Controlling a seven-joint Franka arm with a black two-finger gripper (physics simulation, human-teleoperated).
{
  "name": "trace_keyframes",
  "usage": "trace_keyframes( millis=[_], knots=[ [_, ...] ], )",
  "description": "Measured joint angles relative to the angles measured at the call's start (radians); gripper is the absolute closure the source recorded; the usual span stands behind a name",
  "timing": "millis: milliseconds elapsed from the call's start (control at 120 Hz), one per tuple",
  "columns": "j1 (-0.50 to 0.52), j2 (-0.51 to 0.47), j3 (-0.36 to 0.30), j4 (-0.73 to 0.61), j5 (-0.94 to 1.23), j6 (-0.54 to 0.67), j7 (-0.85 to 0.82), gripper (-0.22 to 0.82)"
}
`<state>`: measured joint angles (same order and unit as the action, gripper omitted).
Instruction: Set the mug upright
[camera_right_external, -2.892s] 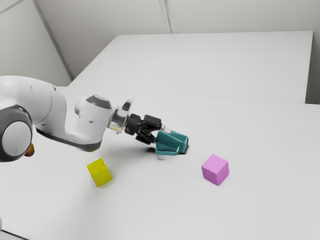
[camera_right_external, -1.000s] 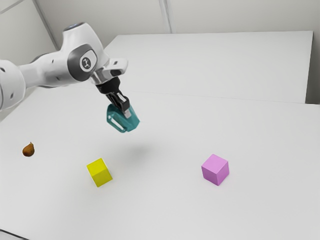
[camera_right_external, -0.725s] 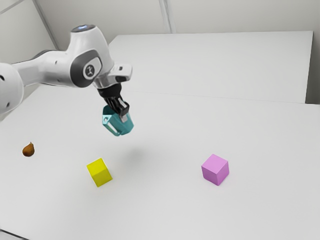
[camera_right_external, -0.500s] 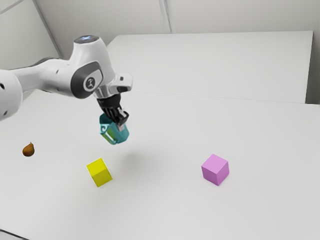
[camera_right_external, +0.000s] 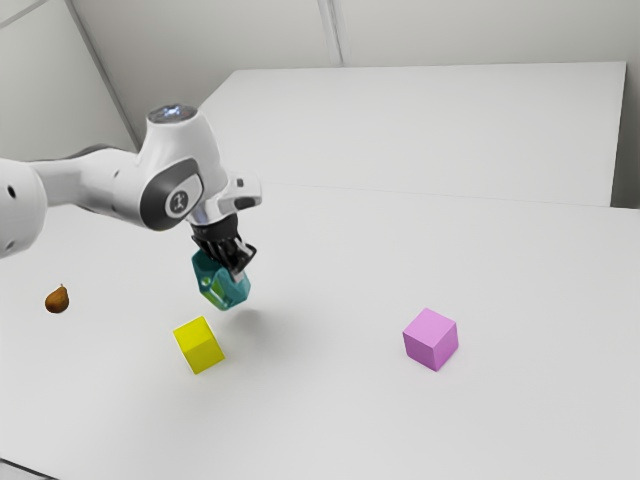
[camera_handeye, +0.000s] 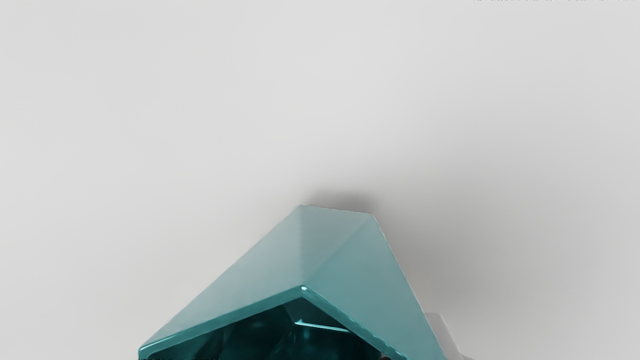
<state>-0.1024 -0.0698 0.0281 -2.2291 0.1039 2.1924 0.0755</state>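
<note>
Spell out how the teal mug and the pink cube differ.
The mug is teal and hollow, with an open mouth; the cube is pink, a plain block with no opening in sight. The mug is tilted, gripped by the gripper; the cube rests on the table, ungripped. Both the mug and the cube have flat-faced sides meeting at edges.

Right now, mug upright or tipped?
Tilted, mouth up: the mug leans in the gripper, base toward the exterior view's right.
</note>
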Motion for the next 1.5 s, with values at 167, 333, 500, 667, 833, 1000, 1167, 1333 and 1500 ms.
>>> trace_keyframes(
  millis=[167,333,500,667,833,1000,1167,1333,1500],
  knots=[
    [0.001,0.009,0.000,-0.008,0.003,0.033,-0.036,0.79],
    [-0.001,0.021,0.000,-0.008,0.003,0.043,-0.066,0.79],
    [-0.003,0.042,0.001,-0.008,0.003,0.045,-0.089,0.79],
    [-0.008,0.062,0.003,-0.008,0.003,0.047,-0.107,0.79],
    [-0.003,0.078,-0.004,-0.008,0.003,0.048,-0.121,0.79],
    [-0.007,0.101,-0.003,-0.006,0.002,0.052,-0.131,0.79],
    [-0.007,0.111,-0.002,-0.006,0.000,0.055,-0.139,0.79],
    [-0.005,0.121,-0.002,-0.006,0.000,0.056,-0.145,0.79],
    [-0.005,0.126,-0.002,-0.006,-0.001,0.057,-0.149,0.78]
  ],
)
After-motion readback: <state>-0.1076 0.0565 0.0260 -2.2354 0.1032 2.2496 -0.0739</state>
